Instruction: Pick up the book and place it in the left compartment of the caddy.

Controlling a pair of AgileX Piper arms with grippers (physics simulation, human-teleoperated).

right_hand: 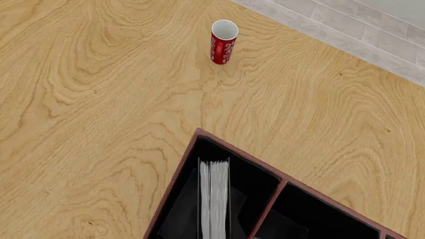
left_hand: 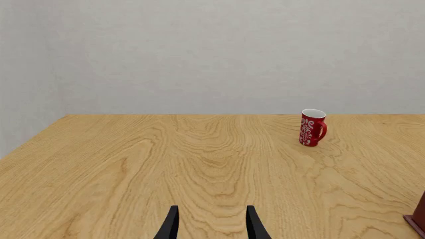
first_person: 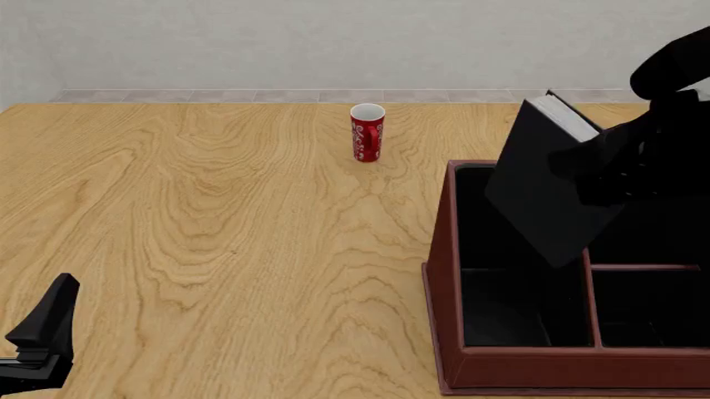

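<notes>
Right hand [first_person: 621, 162] clamps book [first_person: 544, 187], tilted, above left compartment [first_person: 505, 287] of caddy [first_person: 444, 274]. Left hand [left_hand: 211, 226] low over table [first_person: 222, 233], fingers apart, empty. Red mug [first_person: 367, 131] stands beyond.

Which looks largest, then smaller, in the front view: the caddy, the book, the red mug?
1. the caddy, cut off by the picture's edge.
2. the book, held up above the caddy, nearer the camera, so it may look bigger than it is.
3. the red mug, farthest away.

red patterned mug [first_person: 367, 131], wooden table [first_person: 222, 233]
</notes>
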